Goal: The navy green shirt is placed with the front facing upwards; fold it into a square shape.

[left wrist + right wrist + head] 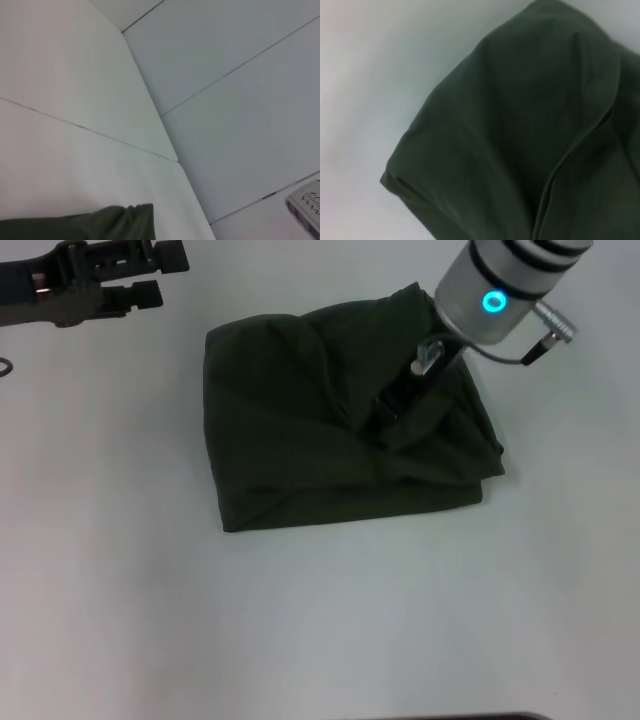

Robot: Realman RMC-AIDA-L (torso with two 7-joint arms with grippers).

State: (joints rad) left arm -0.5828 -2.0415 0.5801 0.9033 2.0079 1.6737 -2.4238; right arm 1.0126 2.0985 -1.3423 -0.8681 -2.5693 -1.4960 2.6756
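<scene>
The left gripper [150, 275] hangs over the far left of the white table [330, 630], its fingers apart and clear of the cloth. The navy green shirt [310, 440] lies mid-table, folded into a rough square. The right gripper [395, 405] presses into its far right part; whether it grips cannot be told.

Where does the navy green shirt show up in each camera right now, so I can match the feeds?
Head view: the navy green shirt lies folded mid-table, the right gripper down on its right part.
Left wrist view: only one corner shows, at the bottom edge.
Right wrist view: the cloth fills most of the frame.
Shared landmark: the white table.
</scene>
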